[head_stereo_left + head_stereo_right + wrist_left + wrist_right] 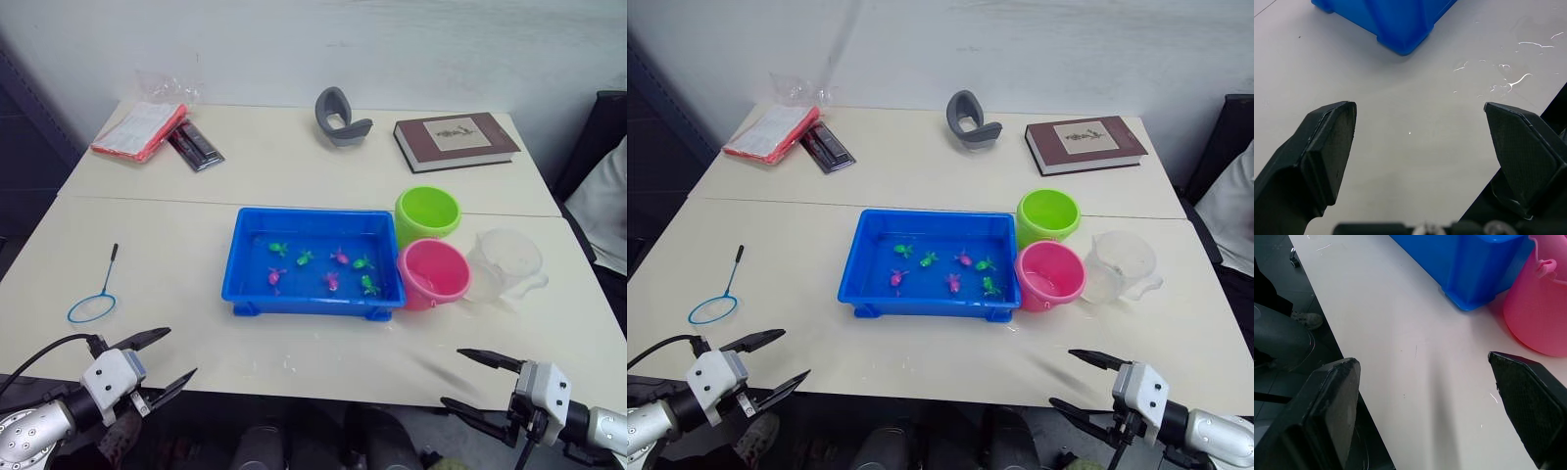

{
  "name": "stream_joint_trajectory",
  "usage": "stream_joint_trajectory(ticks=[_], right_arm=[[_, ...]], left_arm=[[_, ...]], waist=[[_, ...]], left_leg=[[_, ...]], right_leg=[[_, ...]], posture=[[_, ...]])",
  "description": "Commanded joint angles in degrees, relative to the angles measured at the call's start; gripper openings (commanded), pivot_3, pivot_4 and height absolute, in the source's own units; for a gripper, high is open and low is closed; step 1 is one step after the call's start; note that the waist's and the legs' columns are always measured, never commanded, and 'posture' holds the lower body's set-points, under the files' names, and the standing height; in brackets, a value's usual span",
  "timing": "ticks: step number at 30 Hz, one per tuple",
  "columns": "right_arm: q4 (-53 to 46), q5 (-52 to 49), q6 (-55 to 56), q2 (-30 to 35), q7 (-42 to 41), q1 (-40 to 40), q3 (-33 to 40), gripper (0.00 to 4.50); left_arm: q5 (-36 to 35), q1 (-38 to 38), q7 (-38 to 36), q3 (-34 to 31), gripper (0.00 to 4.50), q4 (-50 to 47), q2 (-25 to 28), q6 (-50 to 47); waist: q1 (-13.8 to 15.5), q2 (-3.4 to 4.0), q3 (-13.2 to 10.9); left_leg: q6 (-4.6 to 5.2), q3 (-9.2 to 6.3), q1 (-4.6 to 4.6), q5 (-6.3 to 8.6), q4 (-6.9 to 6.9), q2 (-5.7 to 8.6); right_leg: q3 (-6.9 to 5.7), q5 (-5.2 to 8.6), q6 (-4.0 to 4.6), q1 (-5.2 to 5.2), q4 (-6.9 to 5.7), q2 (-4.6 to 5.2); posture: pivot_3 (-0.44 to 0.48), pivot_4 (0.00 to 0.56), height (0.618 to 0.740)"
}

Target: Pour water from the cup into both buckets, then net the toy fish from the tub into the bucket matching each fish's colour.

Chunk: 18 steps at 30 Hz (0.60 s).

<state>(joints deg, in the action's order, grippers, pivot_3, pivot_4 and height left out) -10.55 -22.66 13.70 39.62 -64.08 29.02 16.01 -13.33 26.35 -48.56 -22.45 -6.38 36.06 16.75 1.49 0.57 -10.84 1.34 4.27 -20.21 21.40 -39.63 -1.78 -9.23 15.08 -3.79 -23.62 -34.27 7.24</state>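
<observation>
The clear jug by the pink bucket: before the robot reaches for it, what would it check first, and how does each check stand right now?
1. Right end effector open and holding nothing: ok.
2. Left end effector open and holding nothing: ok.
3. Jug upright on the table, beside the pink bucket: ok.
4. Water in the jug: cannot tell.
5. Green bucket and pink bucket upright, next to the blue tub: ok.
6. Net lying untouched on the table: ok.

The pale table (pixel 176 264) carries tub (pixel 313 262), buckets (pixel 431 245), cup (pixel 505 264), net (pixel 95 299), book (pixel 456 140).
</observation>
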Motion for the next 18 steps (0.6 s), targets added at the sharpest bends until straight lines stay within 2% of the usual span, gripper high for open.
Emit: stream_joint_trajectory(ticks=[1,3,4,7,14,18], right_arm=[[-2.1,-2.6,-1.3,-3.7,5.7,0.6,2.7,4.44],[-3.6,-5.7,-5.2,-9.0,14.9,1.2,6.7,4.44],[-4.2,-6.2,-6.7,-11.0,17.9,1.4,8.1,4.44],[-4.5,-6.1,-9.7,-13.9,23.7,0.7,10.0,4.44],[-0.6,-2.4,-15.6,-18.9,40.0,-6.9,12.6,4.44],[3.9,-0.8,-14.5,-20.9,43.3,-12.5,11.6,4.44]], left_arm=[[-8.1,0.0,-2.0,0.6,4.50,-5.2,2.2,-8.1],[-19.0,-0.9,-5.8,2.8,4.50,-12.8,5.9,-20.7],[-21.7,-1.7,-6.5,3.5,4.50,-15.2,6.9,-24.3],[-23.6,-5.3,-5.4,4.5,4.50,-18.2,7.6,-28.0],[-23.7,-14.1,-4.2,7.0,4.50,-21.2,7.7,-32.8],[-23.7,-16.7,-4.5,8.7,4.50,-22.0,7.9,-35.1]], waist=[[0.0,0.00,0.0],[0.4,-0.24,0.0],[0.5,-0.12,0.0],[0.3,0.48,0.0],[-0.7,0.47,0.0],[-0.7,0.48,0.0]], left_leg=[[0.00,0.00,0.00,0.00,0.00,0.00],[-0.05,-0.04,-0.02,-0.02,0.01,-0.06],[-0.15,-0.17,-0.04,-0.04,0.00,-0.08],[-0.09,-0.11,-0.02,-0.04,-0.01,0.10],[-0.18,0.13,0.05,-0.13,0.01,0.02],[-0.19,0.19,0.08,-0.15,0.01,0.03]], right_leg=[[0.00,0.00,0.00,0.00,0.00,0.00],[-0.02,0.02,0.03,-0.02,-0.06,-0.03],[-0.08,0.05,0.09,-0.03,-0.14,-0.03],[0.08,0.01,0.02,-0.02,-0.12,0.15],[0.19,0.02,0.04,-0.05,-0.36,-0.10],[0.26,0.03,0.06,-0.11,-0.44,-0.15]], posture=[[0.000,0.150,0.740],[0.000,0.150,0.740],[0.000,0.150,0.740],[0.000,0.150,0.740],[0.000,0.150,0.740],[0.000,0.150,0.740]])
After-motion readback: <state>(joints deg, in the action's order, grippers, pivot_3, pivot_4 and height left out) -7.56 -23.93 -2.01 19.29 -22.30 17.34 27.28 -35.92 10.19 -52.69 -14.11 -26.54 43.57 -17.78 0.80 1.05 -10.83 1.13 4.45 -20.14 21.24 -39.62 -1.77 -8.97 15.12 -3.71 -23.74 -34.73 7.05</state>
